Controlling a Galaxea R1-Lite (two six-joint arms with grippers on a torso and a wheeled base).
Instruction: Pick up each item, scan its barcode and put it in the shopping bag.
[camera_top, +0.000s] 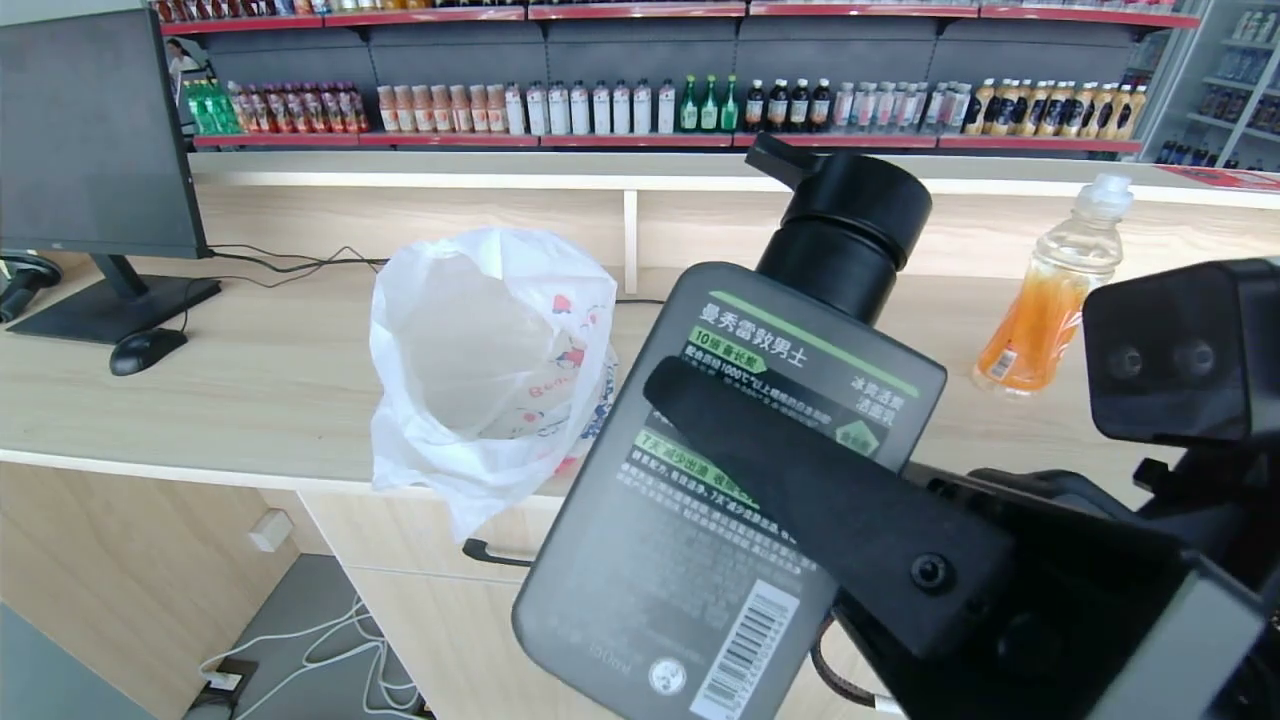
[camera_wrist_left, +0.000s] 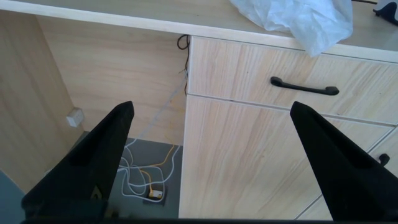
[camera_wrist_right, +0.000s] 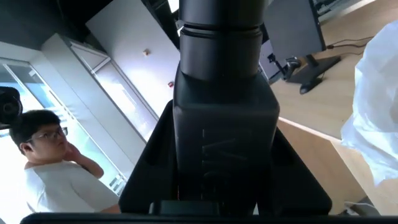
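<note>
My right gripper (camera_top: 760, 450) is shut on a dark grey pump bottle (camera_top: 700, 500) with a black cap, held up close before the head camera, its barcode (camera_top: 745, 650) facing me at the lower end. The right wrist view looks along the same bottle (camera_wrist_right: 224, 124) between my fingers (camera_wrist_right: 146, 174). A white plastic shopping bag (camera_top: 490, 350) stands open on the wooden counter (camera_top: 250, 400), left of the bottle. An orange drink bottle (camera_top: 1050, 290) stands on the counter at the right. My left gripper (camera_wrist_left: 211, 162) is open in front of the counter edge, facing the cabinet front.
A monitor (camera_top: 95, 130) and a mouse (camera_top: 145, 350) sit at the counter's left. A drawer front with a black handle (camera_wrist_left: 305, 87) lies under the bag (camera_wrist_left: 298, 18). Cables and a plug (camera_wrist_left: 152, 193) lie on the floor. Shelves of drinks (camera_top: 650, 105) line the back wall.
</note>
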